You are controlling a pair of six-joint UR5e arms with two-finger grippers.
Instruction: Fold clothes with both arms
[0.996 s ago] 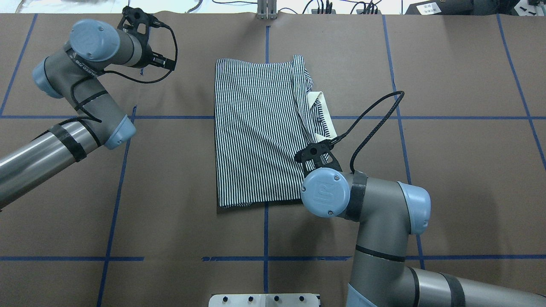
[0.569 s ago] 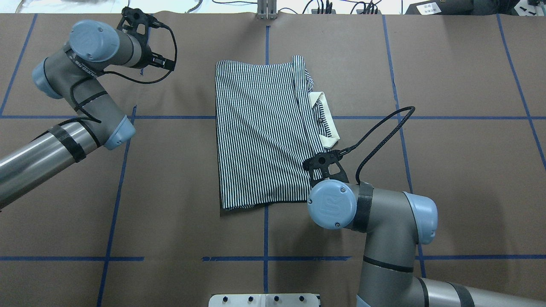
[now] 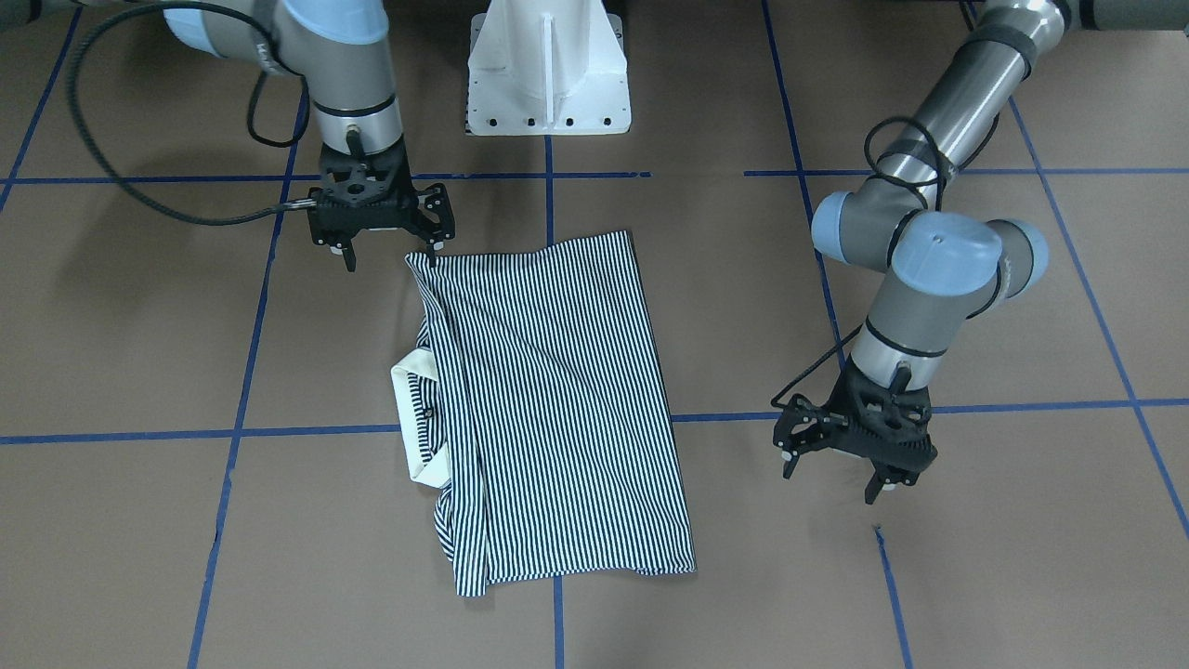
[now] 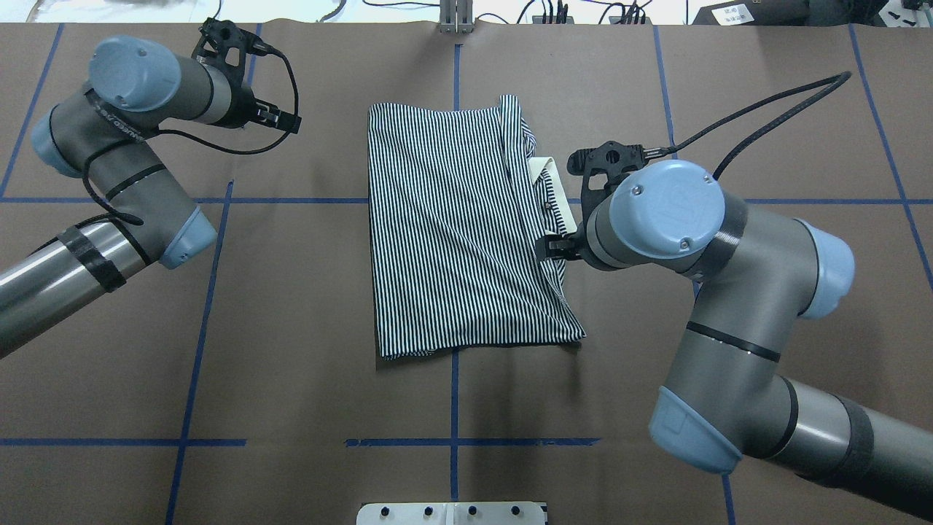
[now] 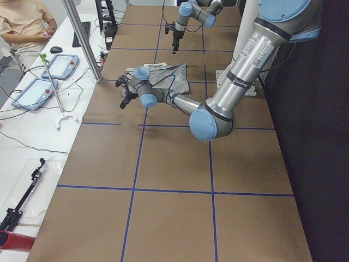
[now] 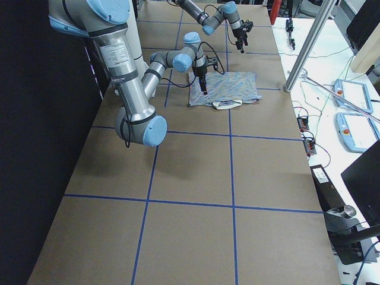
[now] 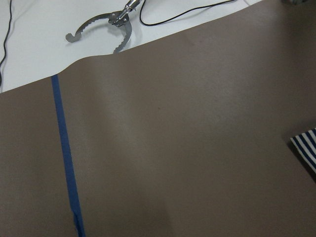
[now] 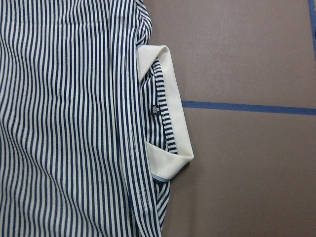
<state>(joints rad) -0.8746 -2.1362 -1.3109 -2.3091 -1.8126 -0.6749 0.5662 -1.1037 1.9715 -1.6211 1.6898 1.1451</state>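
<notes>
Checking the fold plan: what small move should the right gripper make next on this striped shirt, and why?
Probably lower the right gripper onto the edge of the shirt by its white collar. It hangs open near that edge, the collar juts past the folded stripes, and the left gripper is off the cloth.

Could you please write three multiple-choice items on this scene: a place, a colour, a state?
1. The navy-and-white striped polo shirt's white collar pokes toward the robot's: A left; B right; C base.
2. The tape lines on the brown table are: A red; B blue; C yellow.
3. The black left gripper is: A open; B shut on shirt; C shut on collar.
Answers: B, it lies on the right gripper's side; B, the grid is blue; A, its fingers stand apart.
</notes>
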